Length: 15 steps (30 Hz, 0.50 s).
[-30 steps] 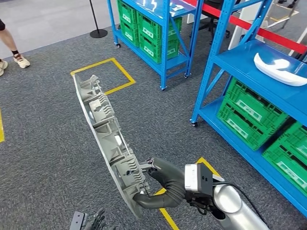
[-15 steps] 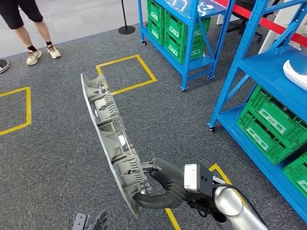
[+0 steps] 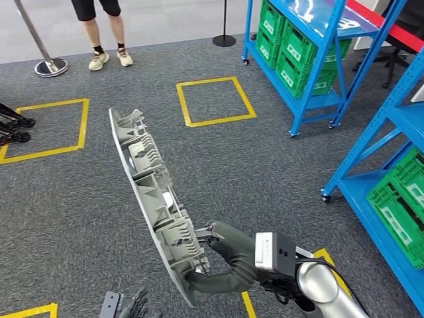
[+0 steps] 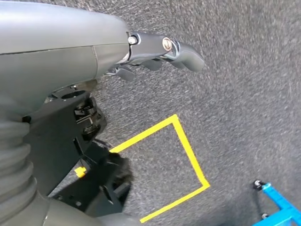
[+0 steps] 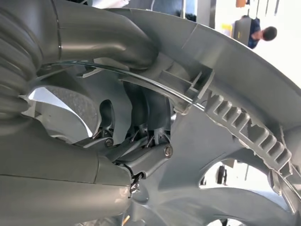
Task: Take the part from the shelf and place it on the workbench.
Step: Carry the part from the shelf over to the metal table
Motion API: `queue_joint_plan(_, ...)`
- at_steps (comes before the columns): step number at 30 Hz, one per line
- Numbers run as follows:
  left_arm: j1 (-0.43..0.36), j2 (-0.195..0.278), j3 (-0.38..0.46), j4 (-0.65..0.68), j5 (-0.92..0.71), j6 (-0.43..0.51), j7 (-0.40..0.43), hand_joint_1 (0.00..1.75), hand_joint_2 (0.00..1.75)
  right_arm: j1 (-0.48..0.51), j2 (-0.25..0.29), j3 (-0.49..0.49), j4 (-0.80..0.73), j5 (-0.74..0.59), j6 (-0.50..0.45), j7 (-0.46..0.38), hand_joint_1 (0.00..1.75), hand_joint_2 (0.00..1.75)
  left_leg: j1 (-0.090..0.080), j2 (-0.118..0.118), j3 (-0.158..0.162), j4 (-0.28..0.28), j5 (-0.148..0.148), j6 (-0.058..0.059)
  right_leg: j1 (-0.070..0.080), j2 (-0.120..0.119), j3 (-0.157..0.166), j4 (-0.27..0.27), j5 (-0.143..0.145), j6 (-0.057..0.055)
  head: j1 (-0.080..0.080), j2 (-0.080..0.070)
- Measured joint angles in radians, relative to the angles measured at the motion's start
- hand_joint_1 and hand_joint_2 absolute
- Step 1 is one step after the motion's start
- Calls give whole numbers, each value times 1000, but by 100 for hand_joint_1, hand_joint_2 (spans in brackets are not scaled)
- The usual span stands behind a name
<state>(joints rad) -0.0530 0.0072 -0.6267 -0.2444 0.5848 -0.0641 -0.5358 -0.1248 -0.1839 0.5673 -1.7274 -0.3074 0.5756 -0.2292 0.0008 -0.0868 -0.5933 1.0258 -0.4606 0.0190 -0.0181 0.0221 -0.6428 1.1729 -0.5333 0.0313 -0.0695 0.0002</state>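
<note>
Fingers (image 3: 227, 242) of the right hand (image 3: 225, 258) clamp the part's (image 3: 150, 192) near end.

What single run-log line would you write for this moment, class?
phase: carrying | right hand: grips long grey part at near end, held above carpet | left hand: holds nothing | workbench: unseen

No text, brand or number can be read anywhere. The green plastic crates (image 3: 299, 54) on the blue metal shelf (image 3: 320, 99) carry pale labels, and a white label sits on the blue shelf top (image 3: 327, 14), all too blurred to make out.
</note>
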Motion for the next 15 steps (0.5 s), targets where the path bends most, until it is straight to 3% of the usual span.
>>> queue_joint_plan(2, -2, 1, -1, -1, -1, -6, 0, 0, 175, 1, 1, -1, -5, 4, 0, 4, 175, 175, 1, -25, -7, 8, -3, -12, -3, 32, 45, -103, 37, -3, 0, 0)
queue_joint_plan(3, -1, 2, -1, 0, -1, -8, -1, 0, 175, 2, 2, -2, -6, 5, 0, 6, 175, 175, 1, -34, -10, 9, -2, -20, -3, 39, 51, -120, 37, -7, 0, 0)
queue_joint_plan(5, 2, 3, -1, 1, 0, -9, -2, 0, 175, 3, 5, -2, -8, 5, 2, 8, 175, 175, 4, -50, -15, 4, 1, -35, 0, 22, 52, -124, 39, -21, 0, 0)
queue_joint_plan(6, 4, 4, -1, 2, 0, -9, -2, 0, 175, 2, 7, -2, -8, 6, 3, 9, 175, 175, 4, -40, -17, 7, -2, -41, 1, 12, 54, -127, 41, -28, 0, 0)
queue_joint_plan(8, 5, 6, -1, 3, 1, -9, -2, 0, 175, 2, 11, -2, -8, 6, 3, 9, 175, 175, 3, 14, -42, 63, -37, -50, 1, -12, 58, -133, 43, -41, -3, 0)
queue_joint_plan(10, 2, 6, -1, 3, 2, -9, -2, 0, 175, 3, 12, -3, -8, 6, 3, 8, 175, 175, 2, 66, -102, 190, -103, -56, 5, -38, 60, -134, 40, -48, -6, 0)
queue_joint_plan(12, 2, 6, -1, 3, 2, -9, -2, 0, 175, 3, 12, -3, -7, 6, 4, 8, 175, 175, 3, 77, -147, 283, -132, -59, 8, -65, 60, -134, 38, -51, -6, 0)
queue_joint_plan(13, 3, 6, -1, 3, 2, -9, -2, 0, 175, 3, 13, -3, -7, 6, 5, 9, 175, 175, 3, 79, -142, 276, -119, -58, 9, -78, 61, -134, 37, -51, -6, 0)
queue_joint_plan(15, 4, 6, -1, 3, 2, -9, -2, 0, 175, 2, 13, -3, -7, 3, 9, 8, 175, 175, 1, 103, -78, 158, -56, -52, 11, -101, 66, -133, 33, -49, -6, 0)
